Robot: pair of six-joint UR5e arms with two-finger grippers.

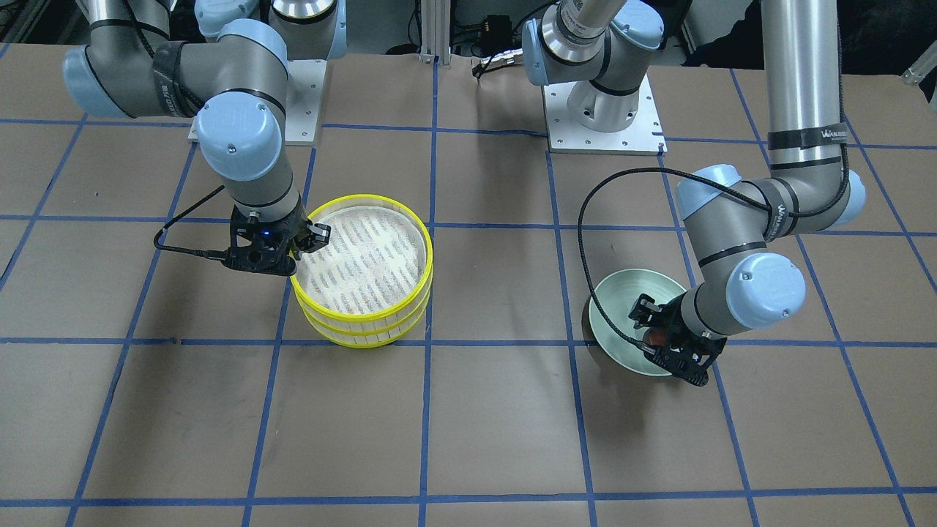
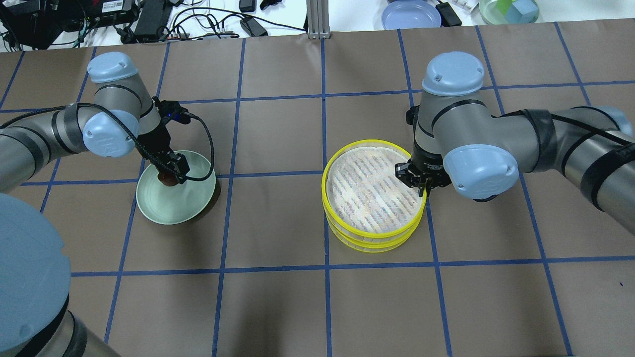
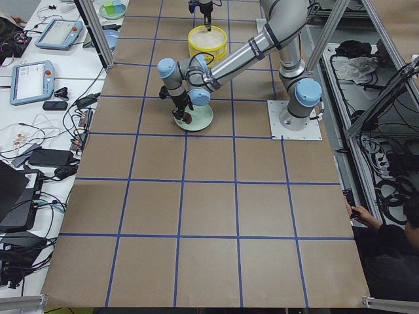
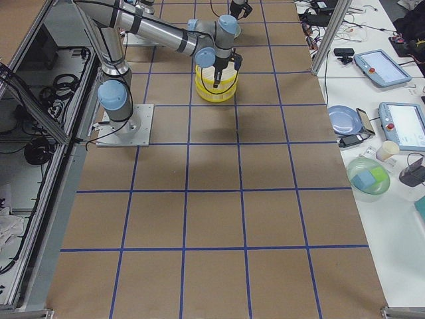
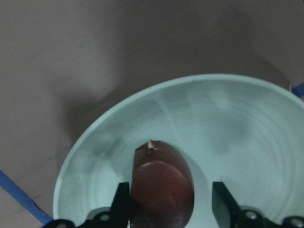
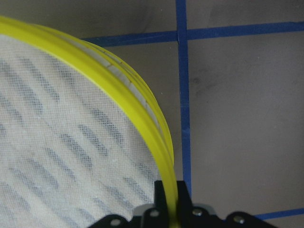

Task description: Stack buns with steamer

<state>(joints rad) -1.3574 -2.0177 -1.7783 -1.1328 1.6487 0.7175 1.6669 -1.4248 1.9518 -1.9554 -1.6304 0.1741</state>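
Note:
A dark reddish-brown bun (image 5: 161, 190) lies in the pale green plate (image 2: 186, 206) on my left side. My left gripper (image 2: 173, 172) is down in the plate, open, with its fingers on either side of the bun. One finger touches the bun and a gap shows at the other finger (image 5: 221, 199). The yellow-rimmed steamer (image 2: 372, 196), two tiers with a white mesh top, stands right of centre. My right gripper (image 2: 415, 179) is shut on its rim (image 6: 156, 137). The cream-white bun is hidden or out of view.
Brown paper with a blue tape grid covers the table. The arm bases (image 1: 604, 110) stand at the robot's edge. A blue plate (image 2: 411, 14) and a bowl of coloured blocks (image 2: 508, 10) sit beyond the far edge.

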